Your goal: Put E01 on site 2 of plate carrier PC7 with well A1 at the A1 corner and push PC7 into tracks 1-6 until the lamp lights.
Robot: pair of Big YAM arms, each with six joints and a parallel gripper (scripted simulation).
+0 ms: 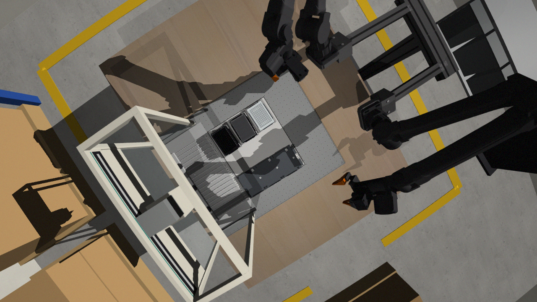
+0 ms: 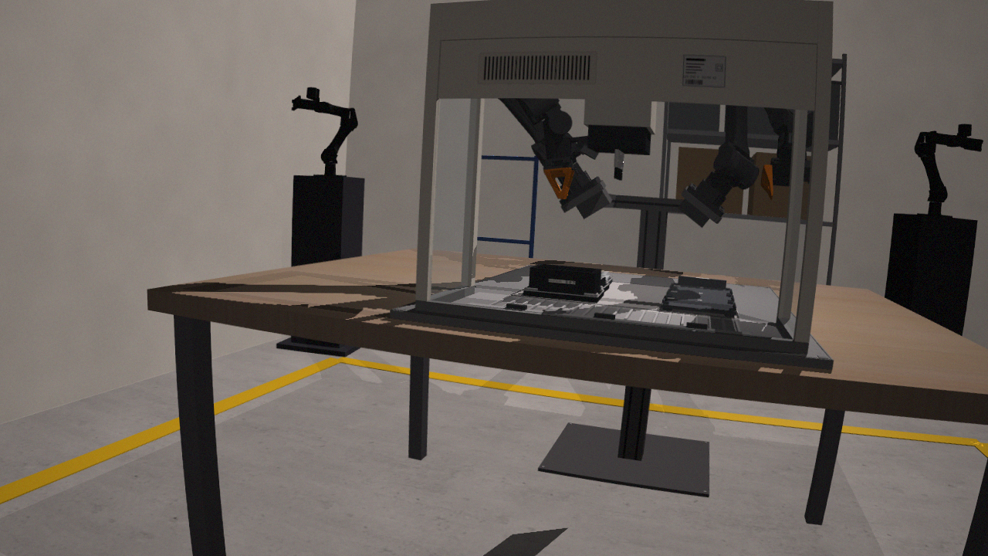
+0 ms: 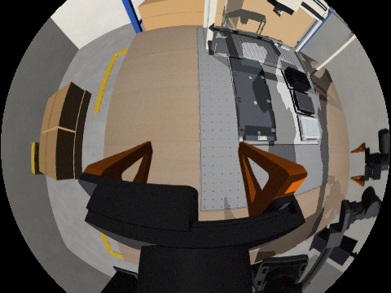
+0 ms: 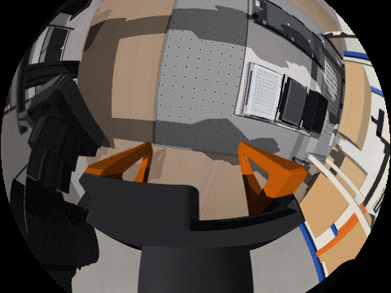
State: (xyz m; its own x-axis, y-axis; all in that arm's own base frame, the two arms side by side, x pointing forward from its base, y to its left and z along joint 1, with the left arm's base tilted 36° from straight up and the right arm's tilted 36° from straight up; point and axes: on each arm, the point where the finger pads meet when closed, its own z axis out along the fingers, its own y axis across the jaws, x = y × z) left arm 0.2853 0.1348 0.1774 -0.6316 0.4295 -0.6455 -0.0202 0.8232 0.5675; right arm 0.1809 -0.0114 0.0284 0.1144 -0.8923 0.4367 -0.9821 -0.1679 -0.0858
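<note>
E01, a white plate point(image 1: 261, 114) point(image 3: 309, 128) point(image 4: 265, 93), sits in S1, the nest nearest the arms. E10, a dark grey plate point(image 1: 243, 127) point(image 3: 304, 102) point(image 4: 293, 102), sits in S2. E07, a black deep-well block point(image 1: 225, 140) point(image 2: 566, 279) point(image 3: 297, 78), sits in S3. PC7, the dark carrier point(image 1: 275, 168) point(image 3: 252, 98), lies empty on the apron before the rails point(image 1: 221, 183), handle toward the arms. My left gripper point(image 1: 339, 193) point(image 3: 195, 146) is open and empty, off the deck beyond the carrier's handle end. My right gripper point(image 4: 195, 146) point(image 3: 351, 165) is open and empty, near the deck edge on the S1 side. No lit lamp is discernible.
The instrument's cream frame point(image 1: 161, 140) stands over the rails, with a grey head point(image 1: 159, 215) hanging inside. A perforated plate point(image 1: 319, 142) point(image 4: 195, 77) borders the apron. The wooden table point(image 1: 296, 221) point(image 3: 159, 98) extends around it. Dark shadows cross the carrier, apron and rails.
</note>
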